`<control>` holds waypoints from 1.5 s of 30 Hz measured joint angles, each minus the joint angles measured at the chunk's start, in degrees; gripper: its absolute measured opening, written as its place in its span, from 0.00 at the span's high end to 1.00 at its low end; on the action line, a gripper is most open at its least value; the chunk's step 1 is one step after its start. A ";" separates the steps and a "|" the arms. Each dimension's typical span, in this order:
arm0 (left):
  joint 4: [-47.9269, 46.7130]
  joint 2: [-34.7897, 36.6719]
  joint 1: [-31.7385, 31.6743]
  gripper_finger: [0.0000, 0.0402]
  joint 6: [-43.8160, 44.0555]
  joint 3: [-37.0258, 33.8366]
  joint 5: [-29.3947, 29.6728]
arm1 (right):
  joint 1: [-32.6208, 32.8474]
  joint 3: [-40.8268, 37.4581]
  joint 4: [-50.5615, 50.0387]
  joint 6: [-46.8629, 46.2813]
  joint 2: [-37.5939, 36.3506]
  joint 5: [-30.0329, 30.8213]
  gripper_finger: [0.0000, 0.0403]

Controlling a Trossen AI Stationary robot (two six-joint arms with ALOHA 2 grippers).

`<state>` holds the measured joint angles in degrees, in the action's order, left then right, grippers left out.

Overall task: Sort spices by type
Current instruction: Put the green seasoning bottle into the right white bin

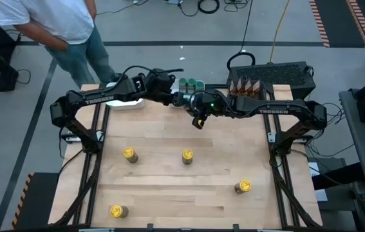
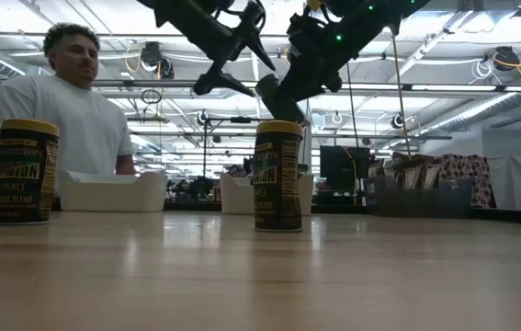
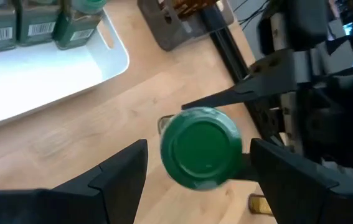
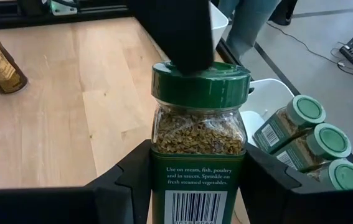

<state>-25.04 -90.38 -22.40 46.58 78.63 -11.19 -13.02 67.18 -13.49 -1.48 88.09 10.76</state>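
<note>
A light wooden counter (image 1: 169,148) stands on a grey floor (image 1: 34,96) marked with dark tape lines; a person (image 2: 67,101) stands behind, under ceiling strip lights (image 2: 481,87)

Free room and obstacles on the light wooden table (image 1: 169,138). The central band between the far trays and the yellow-lidded jars is bare wood. Four round jars with yellow lids stand well apart across the near half: one left of centre (image 1: 129,154), one at centre (image 1: 187,156), one toward the near right (image 1: 243,187), one by the near left corner (image 1: 117,211); wide lanes run between them. At the far edge the passage is crowded: the right hand (image 1: 198,120) clamps a green-lidded jar (image 4: 200,134), the left hand (image 1: 177,98) hovers parted just above it, beside the white rectangular tray (image 4: 269,93) of green-lidded jars (image 4: 318,146).
</note>
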 joint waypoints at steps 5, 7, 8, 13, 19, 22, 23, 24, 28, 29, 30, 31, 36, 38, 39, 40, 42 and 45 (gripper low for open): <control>1.05 -1.27 0.81 0.29 -0.01 0.02 0.14 | 0.00 0.00 0.01 -0.42 -0.02 -0.02 0.59; 0.59 -1.87 1.26 0.29 -0.48 -0.06 0.21 | 0.00 0.00 -0.08 -0.42 -0.02 -0.02 0.59; 1.08 -2.32 1.53 0.29 -0.52 -0.11 0.34 | 0.00 0.00 -0.24 -0.42 -0.02 -0.02 0.59; 3.11 -2.46 1.87 0.29 -0.56 -0.09 0.85 | 0.00 0.00 -0.22 -0.66 -0.02 0.03 0.59; 3.68 -2.48 1.87 0.29 -0.84 -0.09 1.83 | 0.01 0.00 -0.30 -0.83 -0.02 -0.06 0.59; 3.66 -2.48 1.87 0.29 -0.91 -0.09 1.85 | 0.00 0.00 -0.32 -0.83 -0.02 -0.06 0.59; 3.66 -2.48 1.87 0.29 -0.93 -0.09 1.85 | 0.00 0.00 -0.31 -0.83 -0.02 -0.08 0.59; 3.66 -2.48 1.87 0.30 -0.98 -0.09 1.85 | 0.02 0.00 -0.30 -0.83 -0.02 -0.08 0.59; 3.43 -2.48 1.85 0.36 -1.00 -0.09 1.94 | 0.01 0.00 -0.30 -0.83 -0.02 -0.11 0.59; 3.35 -2.48 1.85 0.38 -1.09 -0.09 2.00 | 0.00 0.00 -0.27 -0.83 -0.02 -0.11 0.59; 3.27 -2.48 1.82 0.40 -1.59 -0.09 2.04 | 0.00 0.00 -0.27 -0.83 -0.02 -0.09 0.59; 3.25 -2.48 1.82 0.42 -1.92 -0.09 2.04 | 0.01 0.00 -0.30 -0.83 -0.02 -0.07 0.59; 2.99 -2.48 1.82 0.47 -2.13 -0.09 2.02 | 0.02 0.00 -0.36 -0.83 -0.02 -0.08 0.56; 3.00 -2.46 1.82 0.47 -2.11 -0.09 2.00 | 0.02 0.00 -0.30 -0.78 -0.02 -0.16 0.54; 3.02 -2.46 1.82 0.47 -2.09 -0.09 1.98 | 0.02 0.00 -0.32 -0.35 -0.02 -0.34 0.53; 3.01 -2.46 1.85 0.47 -2.09 -0.09 1.98 | 0.05 0.00 -0.29 0.32 -0.02 -0.65 0.52; 3.02 -2.46 1.85 0.47 -2.18 -0.09 1.94 | 0.26 0.00 -0.09 1.22 -0.02 -1.18 0.48; 3.00 -2.46 1.87 0.47 -2.66 -0.09 1.65 | 0.35 0.00 0.13 2.24 -0.07 -1.75 0.43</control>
<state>-22.05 -92.84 -20.53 43.92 78.54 -9.54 -12.67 67.18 -13.36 0.77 88.03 9.01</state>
